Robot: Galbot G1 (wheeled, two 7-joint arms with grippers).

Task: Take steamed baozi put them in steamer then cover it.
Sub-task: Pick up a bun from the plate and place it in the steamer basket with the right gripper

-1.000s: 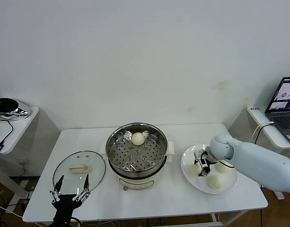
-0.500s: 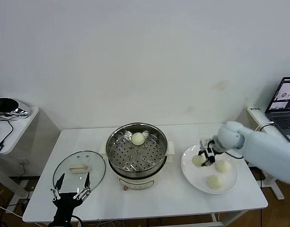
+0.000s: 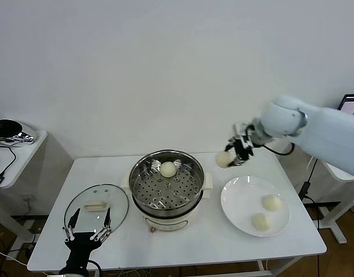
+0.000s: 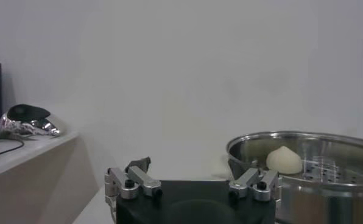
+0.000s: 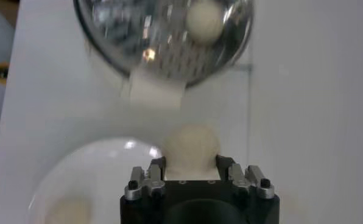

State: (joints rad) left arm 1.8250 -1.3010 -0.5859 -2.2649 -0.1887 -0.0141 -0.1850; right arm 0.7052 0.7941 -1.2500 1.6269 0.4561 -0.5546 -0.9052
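My right gripper is shut on a cream-white baozi and holds it in the air above the table, between the white plate and the steamer. In the right wrist view the held baozi sits between the fingers. One baozi lies on the perforated tray at the steamer's far side. Two baozi lie on the plate. The glass cover lies flat on the table left of the steamer. My left gripper is open, raised above the table's front left edge, just in front of the cover.
A small side table with a shiny metal object stands at the far left. Another side table stands at the right, behind my right arm. The steamer's rim and the baozi inside show in the left wrist view.
My right gripper closed on a baozi on the plate, lifted it and carried it up and toward the steamer. The plate went from three baozi to two. The left arm stayed in place.
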